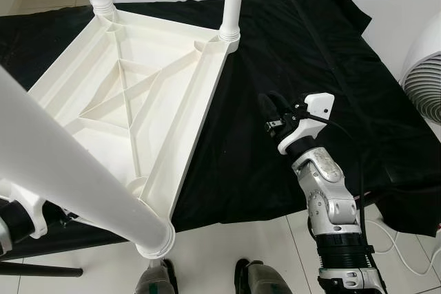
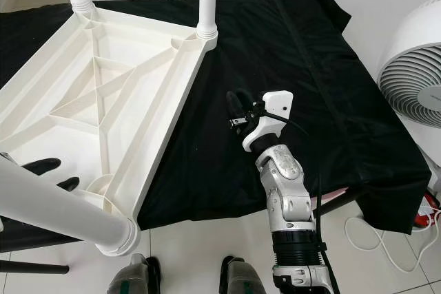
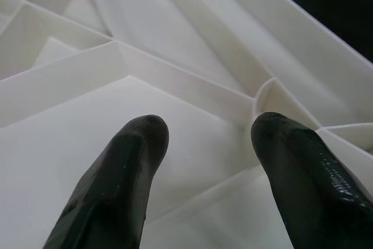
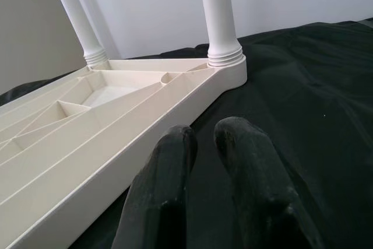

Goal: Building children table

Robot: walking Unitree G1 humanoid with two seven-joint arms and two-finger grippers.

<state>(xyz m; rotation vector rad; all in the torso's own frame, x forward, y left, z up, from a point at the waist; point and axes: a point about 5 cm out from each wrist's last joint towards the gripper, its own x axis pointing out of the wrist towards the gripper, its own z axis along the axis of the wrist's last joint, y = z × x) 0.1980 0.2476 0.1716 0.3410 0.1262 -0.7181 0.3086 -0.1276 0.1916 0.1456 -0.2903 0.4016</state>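
While the white plastic children's table point(image 1: 131, 101) lies upside down on the black cloth point(image 1: 303, 53) that covers the desk, its ribbed underside faces up and three legs show screwed into corner sockets. Two far legs point(image 1: 231, 1) stand upright ahead of the right gripper, and a near leg point(image 1: 76, 177) rises from the corner socket beside the left gripper, leaning toward the camera.

Just off the table's long edge, the right gripper point(image 2: 240, 109) hovers over bare cloth, apart from the plastic. Its two black fingers point(image 4: 169, 167) sit close together with only a narrow gap between them, and they hold nothing. Ahead of them, in the right wrist view, one far leg stands in its threaded collar.

Over the table's underside, near that close corner, the left gripper point(image 2: 52, 173) is spread wide. Its fingers point(image 3: 128, 161) are well apart above a flat panel between the ribs, and nothing is between them.

Beyond the desk on the right gripper's outer side stands a white fan point(image 2: 413, 80), with a white cable point(image 2: 386, 242) on the tiled floor point(image 2: 200, 242) below.
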